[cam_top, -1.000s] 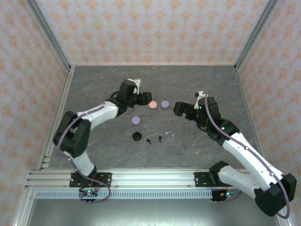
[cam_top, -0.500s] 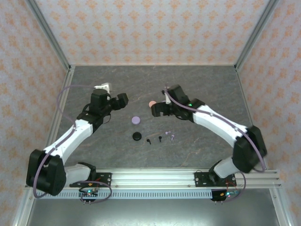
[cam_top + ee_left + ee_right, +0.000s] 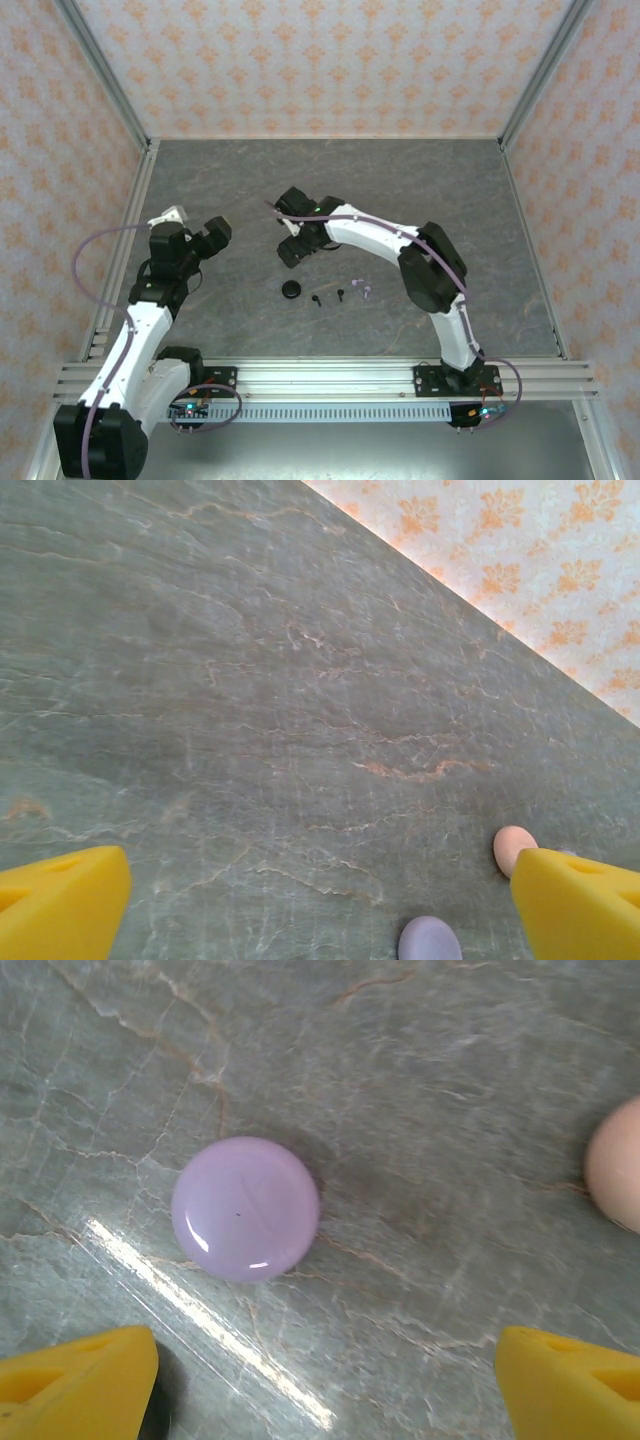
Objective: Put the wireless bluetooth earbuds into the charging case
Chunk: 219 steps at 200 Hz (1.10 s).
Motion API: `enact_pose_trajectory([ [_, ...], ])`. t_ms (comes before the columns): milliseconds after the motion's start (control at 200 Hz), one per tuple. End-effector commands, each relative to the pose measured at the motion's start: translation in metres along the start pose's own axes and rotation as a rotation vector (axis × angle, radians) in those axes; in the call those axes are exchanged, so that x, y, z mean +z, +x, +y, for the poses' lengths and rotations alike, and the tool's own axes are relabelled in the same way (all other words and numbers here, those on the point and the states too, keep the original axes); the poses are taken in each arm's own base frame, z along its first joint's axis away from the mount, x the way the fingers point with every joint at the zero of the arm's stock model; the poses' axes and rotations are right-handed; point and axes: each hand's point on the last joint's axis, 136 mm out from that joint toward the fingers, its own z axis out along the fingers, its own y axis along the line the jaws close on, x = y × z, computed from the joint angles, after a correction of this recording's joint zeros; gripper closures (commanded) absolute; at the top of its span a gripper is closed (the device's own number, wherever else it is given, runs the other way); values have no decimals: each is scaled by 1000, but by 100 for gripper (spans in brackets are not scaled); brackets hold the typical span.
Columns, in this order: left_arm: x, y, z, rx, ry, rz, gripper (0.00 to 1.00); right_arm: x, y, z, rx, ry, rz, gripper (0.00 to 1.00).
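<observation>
Right tool (image 3: 292,250) was released: jaws wide, nothing between them. It hung just behind the black round charging case (image 3: 291,289), with its arm reaching in from the right. Its wrist cam looked straight down on a glossy lilac round case (image 3: 246,1208), lid shut, lying flat on the grey marbled table (image 3: 450,200) ahead of the yellow fingertips (image 3: 78,1380) and not touching them. I could make out one tiny dark speck on the lid. A pale pink round case (image 3: 615,1165) was cut off by the right edge of that view, well apart from the lilac one.

Left tool (image 3: 207,237) was also released. Its fingertips stood wide apart over bare table, well left of the black case, and it held nothing.

The earbuds were loose on the table, outside any case, in a short row just right of the black case. The black stemmed earbuds (image 3: 316,299) lay nearest it and the lilac stemmed earbuds (image 3: 363,290) farthest. Neither tool touched them. They were too small to read any detail.
</observation>
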Motion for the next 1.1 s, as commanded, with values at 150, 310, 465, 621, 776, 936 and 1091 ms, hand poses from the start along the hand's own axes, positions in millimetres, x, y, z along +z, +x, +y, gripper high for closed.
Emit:
enact_pose_trajectory([
  [150,-20,7,13,-14,-34,0,1,22,-1,12,-143,39,88,15],
  [310,-21,6,12,-15,-34,-2,1,37,-5,18,-169,34,107,19],
  [465,-21,6,13,-15,-35,-1,0,49,-9,21,-182,26,118,24],
  [621,-20,8,16,-15,-46,1,0,57,-5,26,-192,-2,145,34],
  [776,-20,7,16,-15,-47,-3,0,58,6,26,-196,-10,180,41],
  [936,-20,8,15,-15,-44,3,0,52,12,22,-203,6,180,48],
  [1091,-19,6,7,-15,-4,8,0,33,0,16,-200,41,107,52],
])
